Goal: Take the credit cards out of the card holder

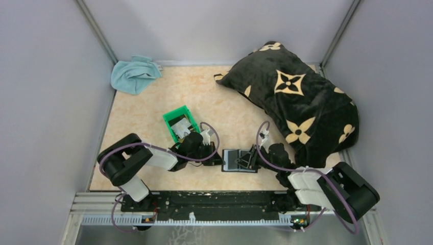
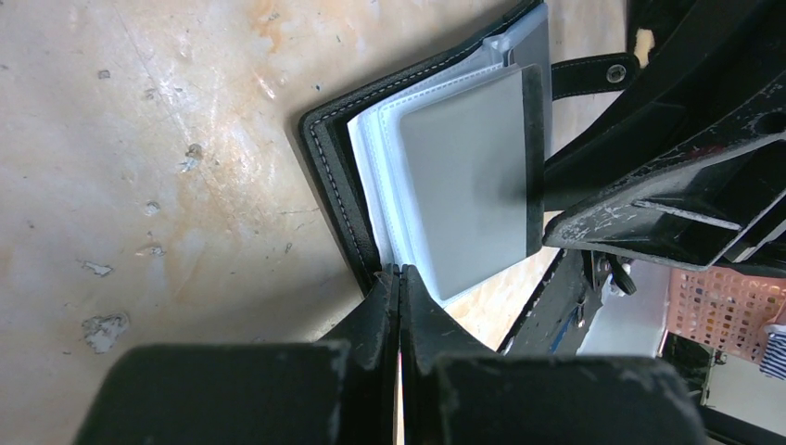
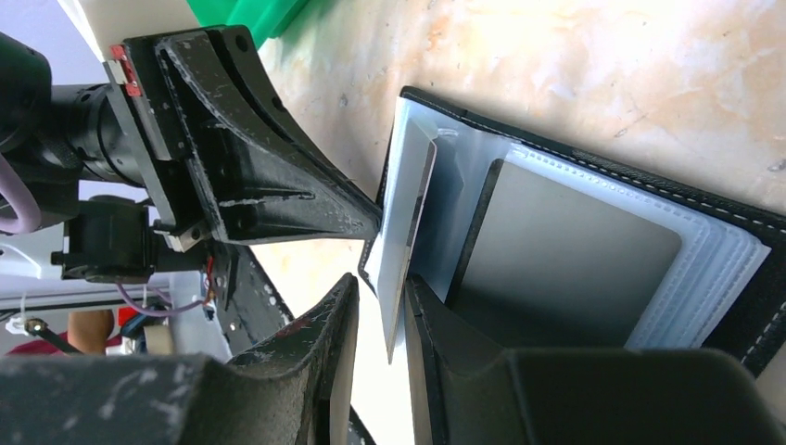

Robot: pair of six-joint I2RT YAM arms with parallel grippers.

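The card holder [image 1: 232, 162] is laid open on the tabletop [image 1: 153, 102], between the two arms and near their bases. Its clear sleeves [image 2: 369, 167] are fanned up from the black cover, and a grey card [image 3: 575, 260] is seen lying flat in the uppermost one.

The left fingers [image 2: 385, 315] are pressed together, their tips set against the stitched edge of the holder. Whether a sliver of the cover is nipped between them cannot be told. The holder is judged to be steadied by them.

The right fingers [image 3: 338, 334] are drawn narrow, and a pale card [image 3: 408, 213] is stood on edge in the slot between them. One finger is seen against the card's face while a thin bright gap is left at the other, so a firm pinch cannot be confirmed.

The coming move is judged to turn on that card's line. Its long axis runs across the holder's width, past the left fingertips rather than toward them. The right arm is still the one placed for the draw, and a pull back, away from the left fingers, would be called for. The green bin [image 1: 176, 115] is set beyond the left arm, just up-table from the holder.
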